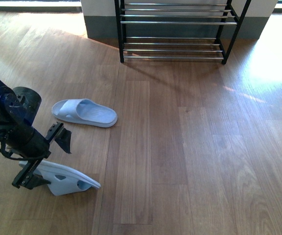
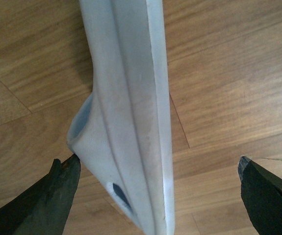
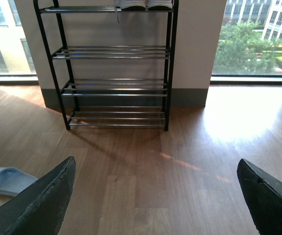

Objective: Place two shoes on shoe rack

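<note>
The shoe rack (image 1: 172, 22) (image 3: 116, 51), black frame with chrome bars, stands against the far wall. In the right wrist view two white soles (image 3: 145, 4) sit on its top tier; these look like two other shoes, with their uppers cut off by the frame edge. At the near left of the floor my left gripper (image 1: 46, 159) (image 2: 159, 161) is open. It straddles a pale blue slide sandal (image 1: 64, 178) (image 2: 126, 112) tipped on its edge, and one finger (image 2: 57, 196) is right against its strap. My right gripper (image 3: 155, 166) is open over bare floor and faces the rack.
A second pale blue sandal (image 1: 84, 112) (image 3: 3, 180) lies flat on the wood floor, left of centre. The rack's lower tiers hold nothing. Windows flank the white wall (image 3: 194, 44) behind the rack, and sun glare falls on the floor at the right.
</note>
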Robot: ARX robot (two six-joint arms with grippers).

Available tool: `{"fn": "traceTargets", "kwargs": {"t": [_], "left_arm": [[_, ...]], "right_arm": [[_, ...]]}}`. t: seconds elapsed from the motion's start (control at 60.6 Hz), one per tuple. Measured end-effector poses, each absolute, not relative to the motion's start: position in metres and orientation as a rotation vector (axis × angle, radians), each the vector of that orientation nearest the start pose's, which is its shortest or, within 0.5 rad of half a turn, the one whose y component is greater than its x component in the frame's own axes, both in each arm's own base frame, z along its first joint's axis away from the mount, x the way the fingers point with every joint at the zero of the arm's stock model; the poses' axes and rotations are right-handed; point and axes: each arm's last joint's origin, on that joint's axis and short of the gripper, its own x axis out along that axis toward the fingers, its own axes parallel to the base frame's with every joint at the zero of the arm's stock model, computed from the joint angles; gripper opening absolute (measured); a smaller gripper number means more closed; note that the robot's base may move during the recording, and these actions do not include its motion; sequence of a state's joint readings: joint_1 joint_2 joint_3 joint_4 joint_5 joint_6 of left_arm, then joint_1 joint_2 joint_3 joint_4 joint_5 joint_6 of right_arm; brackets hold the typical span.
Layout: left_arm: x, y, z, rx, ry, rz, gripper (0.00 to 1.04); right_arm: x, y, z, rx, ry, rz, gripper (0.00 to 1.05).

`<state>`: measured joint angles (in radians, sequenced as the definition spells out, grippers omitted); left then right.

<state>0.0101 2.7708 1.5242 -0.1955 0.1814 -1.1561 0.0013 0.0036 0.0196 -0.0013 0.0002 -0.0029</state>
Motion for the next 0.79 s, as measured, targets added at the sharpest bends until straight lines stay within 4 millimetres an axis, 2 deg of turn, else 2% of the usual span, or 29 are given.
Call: {"fn": "traceTargets", "kwargs": {"t": [0.181,0.396,0.792], "left_arm": [[0.429,-0.003,-0.102,-1.017,1.317,0.636,0.95],[0.456,-0.002,-0.085,-0.908,1.21,0.563,0.95],[0.472,-0.003,-0.075,-0.761,1.154,0.453,0.95]], "right_arm": [[0.097,0.0,0.17,-0.003,-0.015,0.001,0.96],[0.097,0.0,0.17,-0.003,-0.015,0.001,0.96],[0.097,0.0,0.17,-0.003,-0.015,0.001,0.96]]}}
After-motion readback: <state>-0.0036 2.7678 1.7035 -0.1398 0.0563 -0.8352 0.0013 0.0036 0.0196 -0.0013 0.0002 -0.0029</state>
